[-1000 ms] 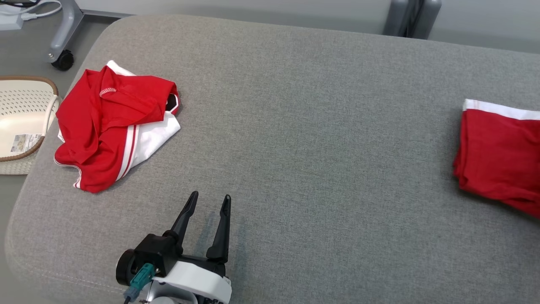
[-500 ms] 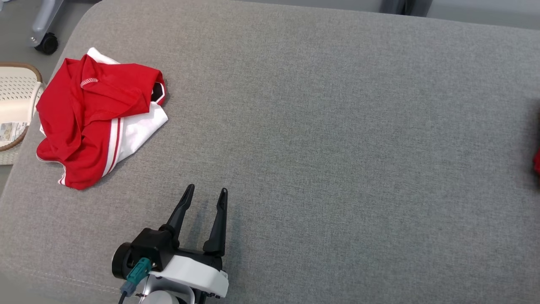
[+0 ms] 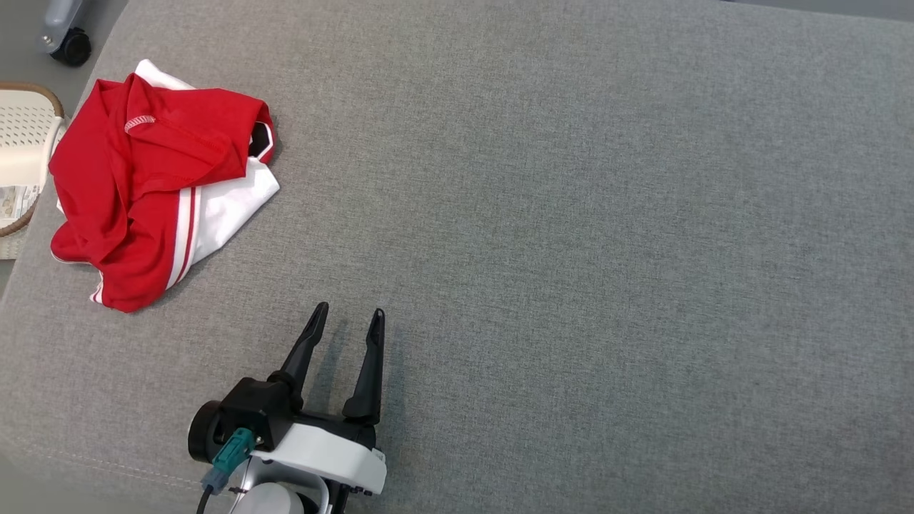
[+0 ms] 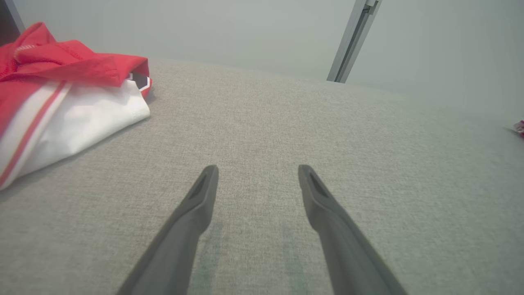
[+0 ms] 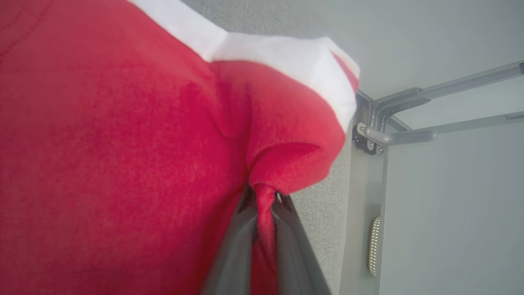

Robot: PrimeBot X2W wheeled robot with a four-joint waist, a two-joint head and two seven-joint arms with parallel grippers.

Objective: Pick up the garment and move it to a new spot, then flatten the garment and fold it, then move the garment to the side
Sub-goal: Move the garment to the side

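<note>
A red garment with a white band hangs large in the right wrist view. My right gripper is shut on a bunched fold at its edge. A second red and white garment lies crumpled at the far left of the grey padded table, and its white side shows in the left wrist view. My left gripper hovers open over bare cloth near the front edge, to the right of and nearer than that heap, with nothing between its fingers.
A cream perforated basket stands off the table's left edge, with a castor wheel on the floor behind it. A grey metal frame stands past the table's edge beside the held garment. A red scrap shows far right.
The red garment at the right has travelled further right and left the head view. The camera has also shifted, sliding the crumpled heap up and left. My left gripper stays open in place.
</note>
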